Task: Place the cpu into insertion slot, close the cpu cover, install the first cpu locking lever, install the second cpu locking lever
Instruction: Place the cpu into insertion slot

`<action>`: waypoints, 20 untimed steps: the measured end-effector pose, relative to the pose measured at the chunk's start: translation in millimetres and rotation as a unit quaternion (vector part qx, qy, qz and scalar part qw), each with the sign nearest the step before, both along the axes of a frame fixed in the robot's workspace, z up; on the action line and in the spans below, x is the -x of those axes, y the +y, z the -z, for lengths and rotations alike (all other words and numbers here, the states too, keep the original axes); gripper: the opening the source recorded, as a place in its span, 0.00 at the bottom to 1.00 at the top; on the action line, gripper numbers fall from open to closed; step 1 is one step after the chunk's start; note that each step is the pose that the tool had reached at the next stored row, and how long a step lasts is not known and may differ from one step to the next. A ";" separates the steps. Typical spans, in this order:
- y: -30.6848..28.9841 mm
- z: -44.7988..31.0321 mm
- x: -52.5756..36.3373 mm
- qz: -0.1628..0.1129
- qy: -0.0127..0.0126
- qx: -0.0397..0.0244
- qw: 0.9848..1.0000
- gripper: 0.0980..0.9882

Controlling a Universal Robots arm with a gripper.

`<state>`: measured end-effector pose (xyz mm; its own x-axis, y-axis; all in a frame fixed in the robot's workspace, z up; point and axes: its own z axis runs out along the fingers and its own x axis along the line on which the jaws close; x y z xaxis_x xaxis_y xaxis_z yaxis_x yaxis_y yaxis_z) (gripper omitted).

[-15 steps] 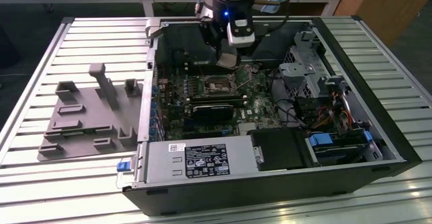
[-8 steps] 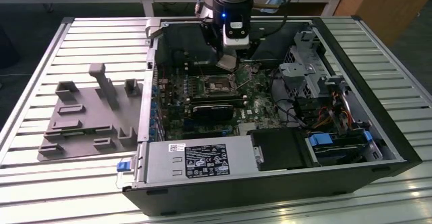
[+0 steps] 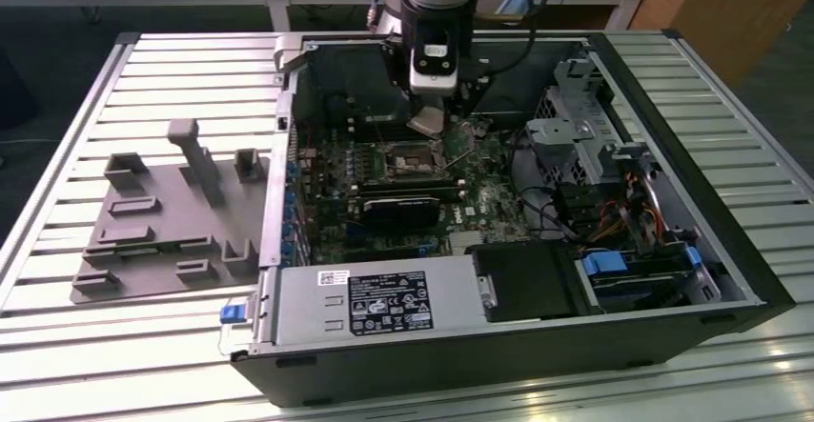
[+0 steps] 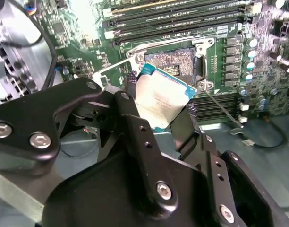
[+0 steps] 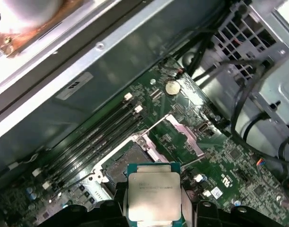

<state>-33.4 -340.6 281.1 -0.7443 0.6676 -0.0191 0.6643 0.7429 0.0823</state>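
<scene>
The small flat square cpu with the dull silver-grey metal top (image 4: 159, 100) sits clamped between the two black fingers (image 4: 129, 101) of my pincer (image 4: 161, 98), gripped on opposite edges and held tilted in the air. It hangs just above and near the insertion slot (image 4: 174, 63), the square socket with the dark brownish-gold centre and silver rim. It does not touch the slot, and in both wrist views the slot's contact field lies bare. So I judge the first step under way but not finished: the chip has not yet been seated. In the first wrist view the cpu cover (image 5: 184, 135), a thin silver metal frame plate, looks swung open beside the slot, and a thin wire locking lever (image 5: 154, 124) stands free rather than hooked down. Closing the cover and both lever steps therefore remain. Long dark memory slots (image 4: 182, 19) run alongside the socket on the green motherboard (image 5: 239, 175). In the exterior view the arm reaches down into the open black computer case (image 3: 750, 279), which lies on the slatted metal bench (image 3: 166, 70), with a grey moulded fixture (image 3: 159, 227) well apart at the exterior view's left.
</scene>
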 end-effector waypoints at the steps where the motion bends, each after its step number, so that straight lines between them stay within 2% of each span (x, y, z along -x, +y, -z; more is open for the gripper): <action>1: 0.0 0.6 0.0 0.008 0.000 0.000 1.000 0.49; 6: 0.0 3.7 0.0 0.051 0.000 0.001 0.999 0.49; 11: 0.0 7.3 0.0 0.096 0.000 0.002 0.995 0.49; 16: 0.0 11.6 0.0 0.140 0.000 0.002 0.990 0.49; 20: 0.0 14.7 0.0 0.177 0.000 0.002 0.984 0.49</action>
